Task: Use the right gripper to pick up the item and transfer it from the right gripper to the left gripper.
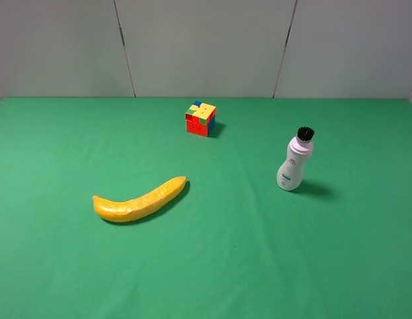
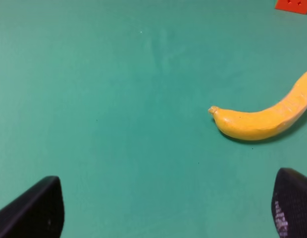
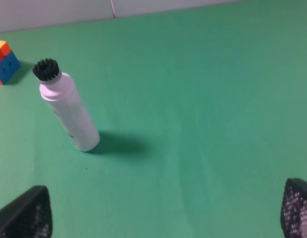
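Observation:
The item point(image 1: 296, 161), a small white bottle with a black ribbed cap, stands upright on the green table point(image 1: 232, 266), right of centre. In the right wrist view the item point(image 3: 69, 111) stands well ahead of my right gripper point(image 3: 162, 210). Its two black fingertips point(image 3: 27, 213) sit far apart, open, with only green cloth between them. My left gripper point(image 2: 166, 208) is open too and holds nothing. Neither arm appears in the exterior high view.
A yellow banana point(image 1: 141, 199) lies left of centre, and the left wrist view shows the banana point(image 2: 262, 119) ahead of that gripper. A multicoloured puzzle cube point(image 1: 201, 118) sits near the back, in front of the grey wall point(image 1: 206, 46).

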`<action>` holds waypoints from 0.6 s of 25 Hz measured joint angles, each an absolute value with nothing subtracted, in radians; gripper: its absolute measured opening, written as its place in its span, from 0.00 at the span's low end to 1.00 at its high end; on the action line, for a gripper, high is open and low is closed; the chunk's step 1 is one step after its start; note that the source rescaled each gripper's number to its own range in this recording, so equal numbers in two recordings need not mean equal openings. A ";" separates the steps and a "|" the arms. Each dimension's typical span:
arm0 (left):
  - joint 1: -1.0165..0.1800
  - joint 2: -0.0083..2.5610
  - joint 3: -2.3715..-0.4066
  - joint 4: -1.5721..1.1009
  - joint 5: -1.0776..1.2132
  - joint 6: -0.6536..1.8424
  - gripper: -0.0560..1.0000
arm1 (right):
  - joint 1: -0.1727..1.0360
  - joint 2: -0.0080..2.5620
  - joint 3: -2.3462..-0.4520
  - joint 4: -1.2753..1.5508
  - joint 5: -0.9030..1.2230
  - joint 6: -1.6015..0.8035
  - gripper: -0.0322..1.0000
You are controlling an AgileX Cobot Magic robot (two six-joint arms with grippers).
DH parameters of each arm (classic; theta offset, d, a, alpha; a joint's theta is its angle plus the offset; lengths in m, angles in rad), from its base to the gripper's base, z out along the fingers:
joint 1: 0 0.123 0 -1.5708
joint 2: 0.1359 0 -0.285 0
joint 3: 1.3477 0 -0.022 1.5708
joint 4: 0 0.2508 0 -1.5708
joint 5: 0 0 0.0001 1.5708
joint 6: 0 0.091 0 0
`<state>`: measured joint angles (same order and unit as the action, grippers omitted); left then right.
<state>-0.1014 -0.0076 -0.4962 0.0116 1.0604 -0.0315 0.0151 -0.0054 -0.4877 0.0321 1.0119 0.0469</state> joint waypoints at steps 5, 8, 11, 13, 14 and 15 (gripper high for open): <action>-0.101 -0.008 -0.496 0.012 1.060 -0.031 0.79 | 0.015 0.005 -0.488 0.032 1.011 0.048 1.00; -0.101 -0.008 -0.496 0.012 1.060 -0.031 0.79 | 0.015 0.100 -0.514 0.032 0.987 0.050 1.00; -0.101 -0.008 -0.496 0.012 1.060 -0.031 0.79 | 0.015 0.267 -0.567 0.032 0.964 0.050 1.00; -0.101 -0.008 -0.496 0.012 1.060 -0.031 0.79 | 0.015 0.381 -0.610 0.032 0.952 0.050 1.00; -0.101 -0.008 -0.496 0.012 1.060 -0.031 0.79 | 0.015 0.442 -0.633 0.033 0.950 0.050 1.00; -0.101 -0.008 -0.496 0.012 1.060 -0.031 0.79 | 0.015 0.501 -0.653 0.033 0.947 0.050 1.00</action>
<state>-0.1014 -0.0076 -0.4962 0.0116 1.0604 -0.0315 0.0151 0.5010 -0.6525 0.0329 0.9474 0.0499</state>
